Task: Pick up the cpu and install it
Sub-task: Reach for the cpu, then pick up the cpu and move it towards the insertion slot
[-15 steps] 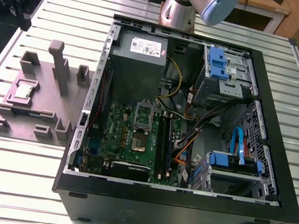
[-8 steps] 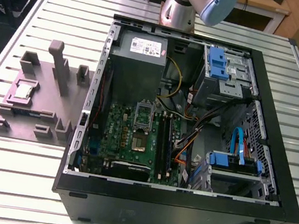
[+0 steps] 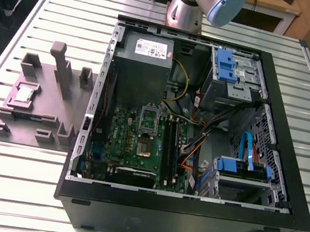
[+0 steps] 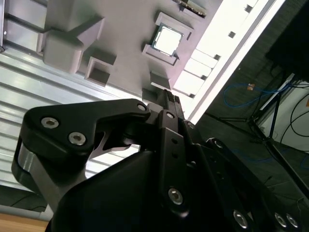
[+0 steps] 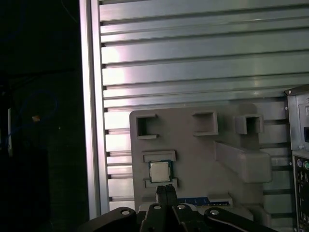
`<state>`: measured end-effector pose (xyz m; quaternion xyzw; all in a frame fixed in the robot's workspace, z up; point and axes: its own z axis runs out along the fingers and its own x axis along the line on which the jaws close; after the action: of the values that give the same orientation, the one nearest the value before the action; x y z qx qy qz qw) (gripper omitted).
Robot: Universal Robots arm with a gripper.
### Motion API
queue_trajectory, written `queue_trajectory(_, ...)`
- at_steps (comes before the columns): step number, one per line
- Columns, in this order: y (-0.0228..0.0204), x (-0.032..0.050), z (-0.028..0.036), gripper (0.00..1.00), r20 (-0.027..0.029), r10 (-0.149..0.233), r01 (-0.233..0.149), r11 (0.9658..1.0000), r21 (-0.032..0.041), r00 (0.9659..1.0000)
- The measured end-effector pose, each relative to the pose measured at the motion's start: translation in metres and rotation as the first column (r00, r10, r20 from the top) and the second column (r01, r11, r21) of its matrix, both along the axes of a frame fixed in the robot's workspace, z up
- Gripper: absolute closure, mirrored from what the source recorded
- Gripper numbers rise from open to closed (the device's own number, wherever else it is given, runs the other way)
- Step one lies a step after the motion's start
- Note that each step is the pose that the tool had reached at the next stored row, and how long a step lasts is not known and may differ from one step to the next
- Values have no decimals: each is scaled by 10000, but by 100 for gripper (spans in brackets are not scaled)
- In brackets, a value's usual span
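The cpu (image 3: 24, 94) is a small silvery square chip lying flat in a recess of the grey holder block (image 3: 55, 108), at the exterior view's left. Both wrist views look down on it, cpu (image 4: 167, 40) and cpu (image 5: 160, 171), from well above. My gripper (image 5: 165, 188) hangs high over the block, well away from the chip. Its two thin black fingertips are pressed together, shut on nothing, as the gripper (image 4: 170, 96) also shows in the second wrist view. The dark socket (image 3: 149, 120) in its metal frame sits on the green board (image 3: 129, 144) inside the open computer case (image 3: 285, 191).
The holder block carries tall posts (image 3: 58, 55) and several other slots. A grey power supply box (image 3: 146, 52), blue drive brackets (image 3: 224, 65) and loose cables (image 3: 198, 141) crowd the case. The ribbed metal table (image 3: 12, 187) stretches around both. The arm's base (image 3: 188, 8) stands behind the case.
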<state>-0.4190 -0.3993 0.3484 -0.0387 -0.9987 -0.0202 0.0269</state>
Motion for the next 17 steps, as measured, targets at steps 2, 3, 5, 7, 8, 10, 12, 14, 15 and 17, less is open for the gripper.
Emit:
queue_trajectory(2,0,-3,0,90,0,0,0,10000,0,10000)
queue_trajectory(3,0,-5,0,90,0,0,0,10000,0,10000)
queue_trajectory(5,0,-5,0,90,0,0,0,10000,0,10000)
queue_trajectory(7,0,-6,0,90,0,-1,1,10000,0,10000)
queue_trajectory(8,0,-6,0,90,0,0,0,10000,0,10000)
queue_trajectory(10,0,-6,0,90,0,0,0,10000,0,10000)
queue_trajectory(12,0,-7,0,90,0,0,0,10000,0,10000)
queue_trajectory(14,0,-7,0,89,0,-1,1,10000,0,10000)
queue_trajectory(15,0,-7,0,84,0,0,0,10000,0,10000)
queue_trajectory(17,0,-8,0,77,0,0,0,10000,0,10000)
